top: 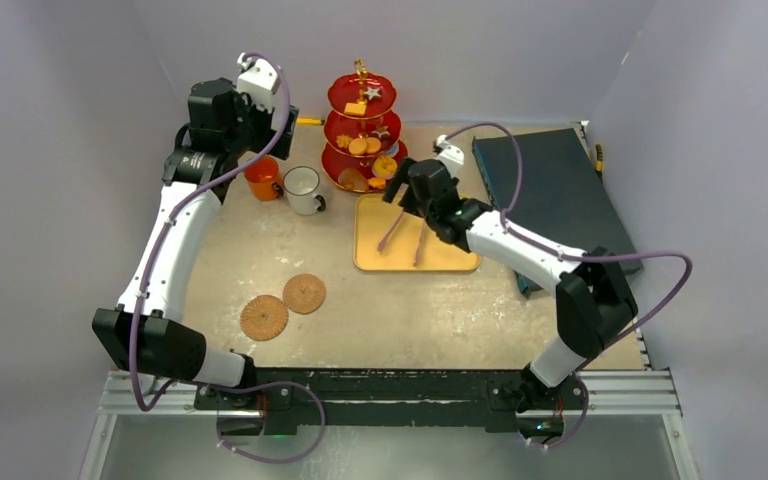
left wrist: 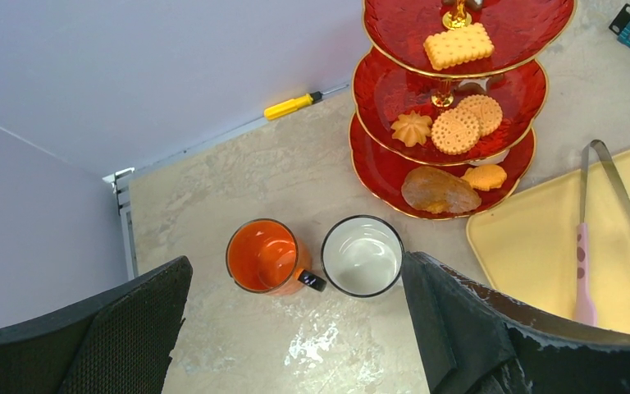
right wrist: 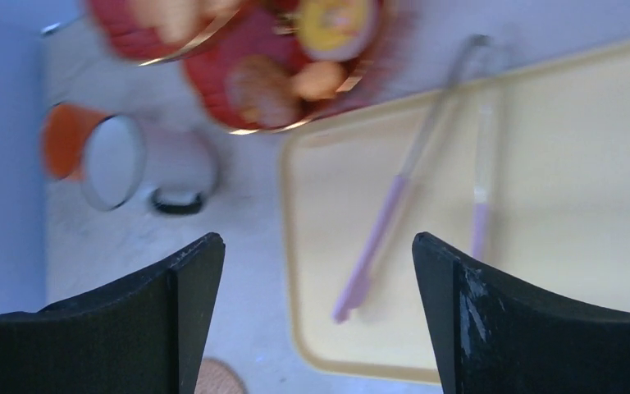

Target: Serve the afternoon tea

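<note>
Our right claw (right wrist: 316,246) hangs released and empty just beside the stand (left wrist: 369,168), above the tongs (top: 405,235). Our left claw (left wrist: 295,263), also spread wide, hovers over the orange mug (left wrist: 264,255) and white mug (left wrist: 362,255) left of the stand. Pastries (left wrist: 455,131) sit on its tiers. A careless reach could knock the stand and spill them.

The top camera looks down from high behind the near edge, taking in the whole surface (top: 400,310). Each wrist camera looks down from closer; both share the stand (left wrist: 385,90) and tray (left wrist: 533,246) near the far edge.
</note>
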You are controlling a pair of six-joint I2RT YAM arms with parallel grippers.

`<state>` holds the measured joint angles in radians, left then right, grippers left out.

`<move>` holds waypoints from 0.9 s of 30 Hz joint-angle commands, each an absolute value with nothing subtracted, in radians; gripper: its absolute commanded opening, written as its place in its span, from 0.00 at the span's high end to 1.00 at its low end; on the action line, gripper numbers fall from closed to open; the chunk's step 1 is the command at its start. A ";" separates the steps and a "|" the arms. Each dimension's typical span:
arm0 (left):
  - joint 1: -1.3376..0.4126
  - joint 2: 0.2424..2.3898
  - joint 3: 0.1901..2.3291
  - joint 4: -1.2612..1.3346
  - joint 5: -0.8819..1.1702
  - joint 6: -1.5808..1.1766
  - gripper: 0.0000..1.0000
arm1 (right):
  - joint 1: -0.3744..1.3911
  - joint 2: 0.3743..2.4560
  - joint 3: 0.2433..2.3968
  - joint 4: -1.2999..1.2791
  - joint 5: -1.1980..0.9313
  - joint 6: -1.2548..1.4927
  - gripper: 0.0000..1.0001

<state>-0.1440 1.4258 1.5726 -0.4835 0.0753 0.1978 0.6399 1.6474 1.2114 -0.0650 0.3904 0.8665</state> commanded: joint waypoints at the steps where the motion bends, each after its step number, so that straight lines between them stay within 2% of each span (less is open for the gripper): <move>1: -0.129 1.440 1.606 -0.494 0.084 0.148 0.01 | 0.790 1.647 1.210 0.102 0.448 0.642 0.15; 6: -0.093 1.468 1.613 -0.520 0.114 0.115 0.01 | 0.895 1.810 1.308 0.076 0.477 0.521 0.23; 15: -0.004 1.492 1.596 -0.555 0.170 0.132 0.01 | 0.931 2.036 1.415 0.112 0.485 0.439 0.38; 27: 0.026 1.482 1.580 -0.558 0.198 0.154 0.01 | 0.904 2.037 1.349 0.107 0.531 0.489 0.68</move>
